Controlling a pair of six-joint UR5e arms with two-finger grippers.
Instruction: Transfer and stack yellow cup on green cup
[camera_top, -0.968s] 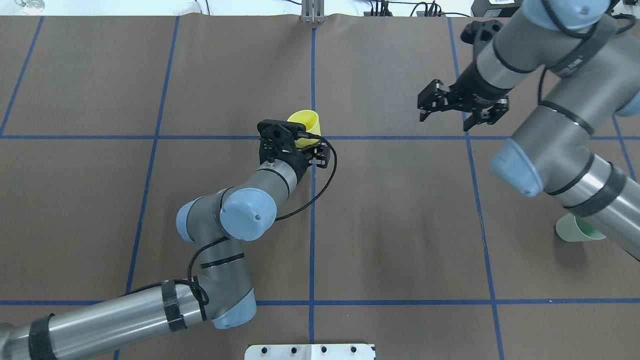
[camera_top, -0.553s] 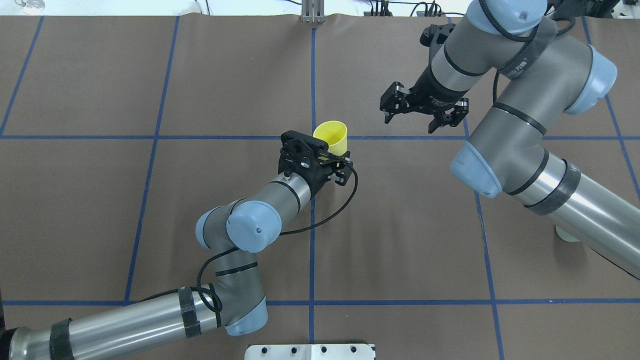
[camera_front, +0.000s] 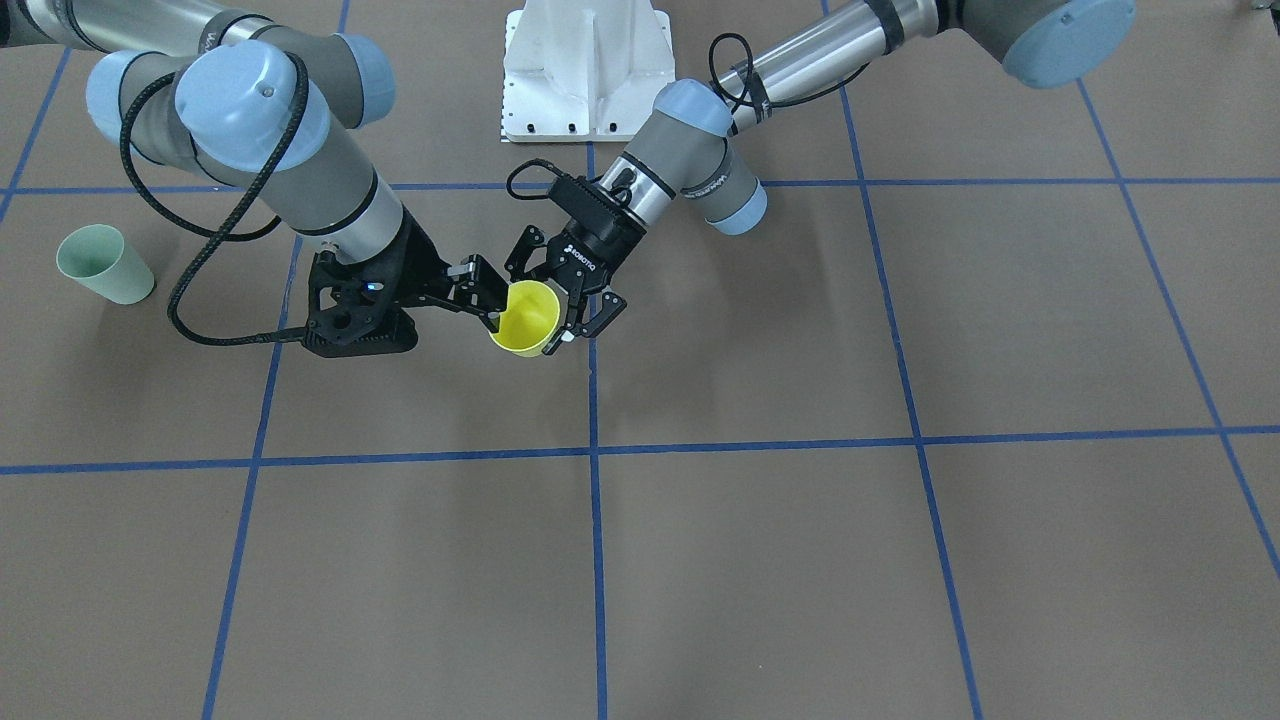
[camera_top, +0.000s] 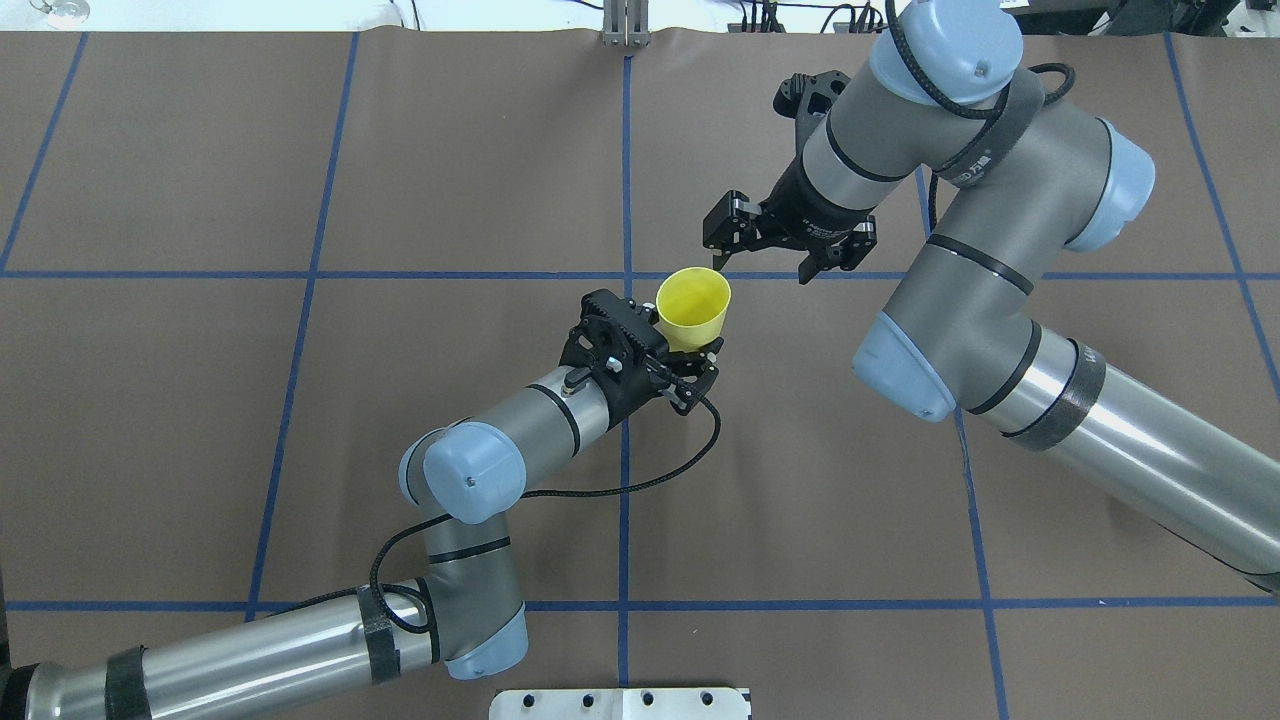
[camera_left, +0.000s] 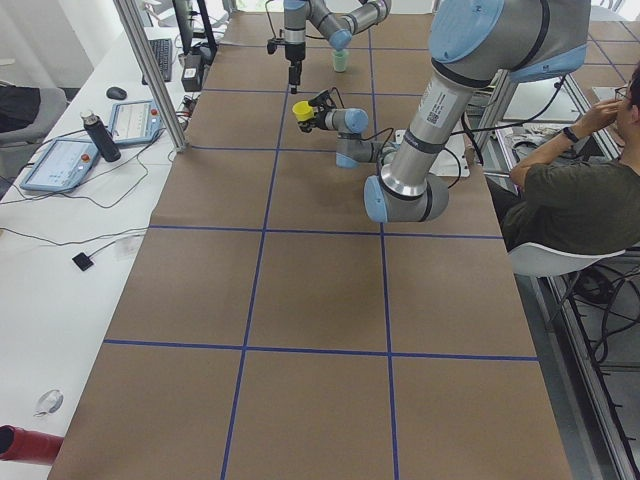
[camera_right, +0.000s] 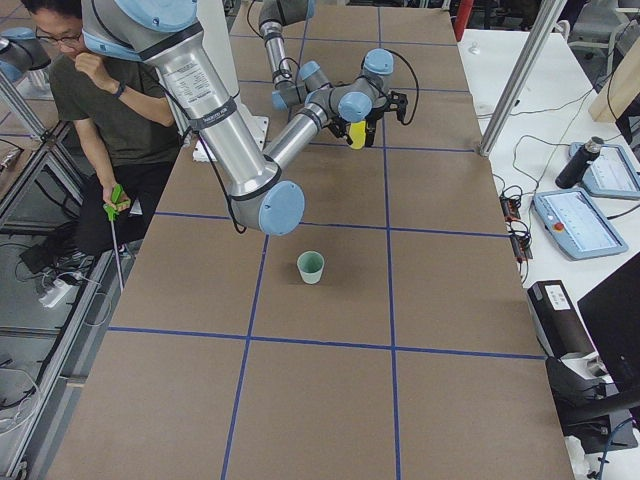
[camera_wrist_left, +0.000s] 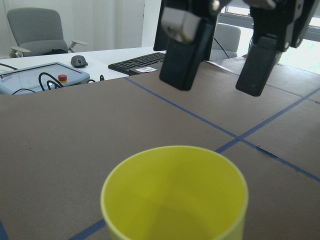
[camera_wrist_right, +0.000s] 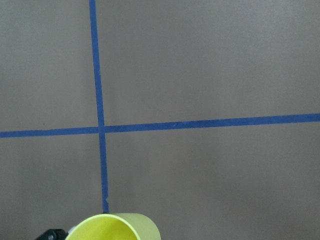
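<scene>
Plainly, the ROBOTIQ-marked left gripper (camera_front: 556, 308) clasps the yellow cup (camera_front: 522, 318).

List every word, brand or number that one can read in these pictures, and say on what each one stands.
"ROBOTIQ": white letters on the black body of the left pincer, which holds the bright yellow plastic cup.
White print on the black strap around the right arm: too blurred to read.
Printed label on the left arm's grey tube: too small to read.
</scene>
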